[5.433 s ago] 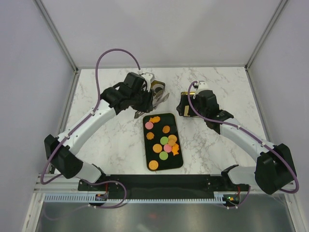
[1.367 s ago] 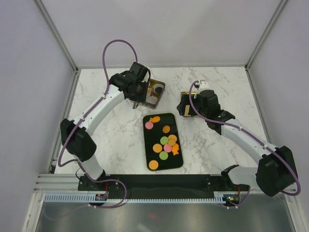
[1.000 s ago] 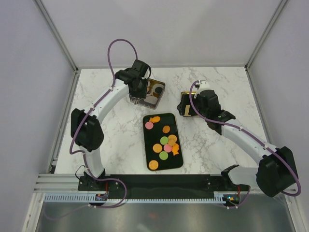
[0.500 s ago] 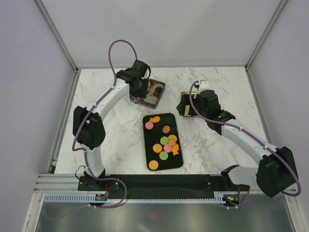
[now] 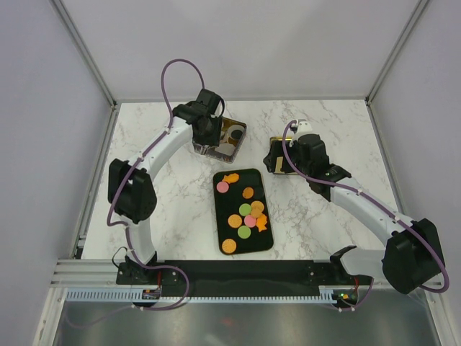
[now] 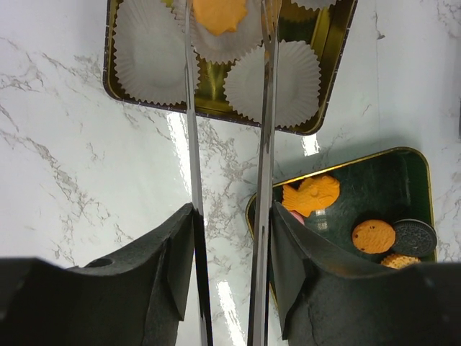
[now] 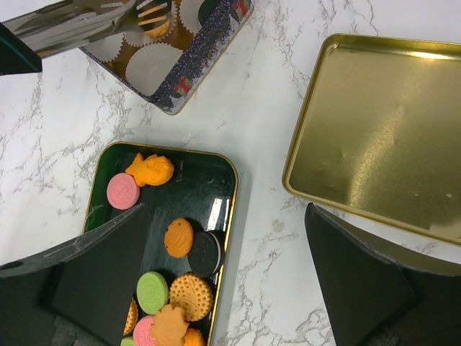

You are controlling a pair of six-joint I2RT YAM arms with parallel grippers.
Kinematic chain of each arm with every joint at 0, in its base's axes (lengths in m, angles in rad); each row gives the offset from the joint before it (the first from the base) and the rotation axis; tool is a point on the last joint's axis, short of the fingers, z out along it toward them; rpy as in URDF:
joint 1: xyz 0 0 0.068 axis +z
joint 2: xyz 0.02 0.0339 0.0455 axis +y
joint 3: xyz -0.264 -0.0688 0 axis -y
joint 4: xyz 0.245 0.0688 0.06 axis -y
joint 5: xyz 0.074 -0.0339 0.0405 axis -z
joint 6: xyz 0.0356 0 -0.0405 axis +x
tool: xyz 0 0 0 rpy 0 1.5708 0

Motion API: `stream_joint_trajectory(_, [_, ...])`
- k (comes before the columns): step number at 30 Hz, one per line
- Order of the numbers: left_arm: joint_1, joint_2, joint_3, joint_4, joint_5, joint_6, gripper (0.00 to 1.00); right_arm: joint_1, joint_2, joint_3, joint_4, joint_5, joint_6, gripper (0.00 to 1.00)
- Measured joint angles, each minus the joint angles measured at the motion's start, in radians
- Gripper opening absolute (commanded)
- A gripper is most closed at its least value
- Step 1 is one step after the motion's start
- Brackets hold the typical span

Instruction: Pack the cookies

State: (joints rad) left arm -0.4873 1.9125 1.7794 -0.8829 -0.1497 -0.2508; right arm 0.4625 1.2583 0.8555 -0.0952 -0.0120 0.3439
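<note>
1. In tin [image 6: 328, 76], far-left on surface: orange cookie [image 6: 216, 16] lies in a paper cup, btwn left tool [image 6: 228, 4] blades, which stand parted, gripping nothing.
2. Lift straight up; don't snag cup.
3. Other cookies [image 7: 180, 238]: black tray [image 7: 216, 180], plus a dark one in tin. Right tool [image 7: 230, 277]: agape, empty.

Robot lab cell, plain white walls [image 5: 245, 43], aluminium frame [image 5: 84, 50], marble-look table [image 5: 180, 194]

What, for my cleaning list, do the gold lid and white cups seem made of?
Gold lid: probably thin metal, satin gold finish; it shows soft reflections and a rolled rim. White cups: probably paper, matte; their walls are pleated.
</note>
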Motion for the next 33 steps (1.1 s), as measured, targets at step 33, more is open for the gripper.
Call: stream_joint_trajectory(33, [-0.352,-0.499,-0.497,-0.065,0.109,0.006,0.52,0.0,-0.017,0.0,-0.027,0.107,-0.001,0.98])
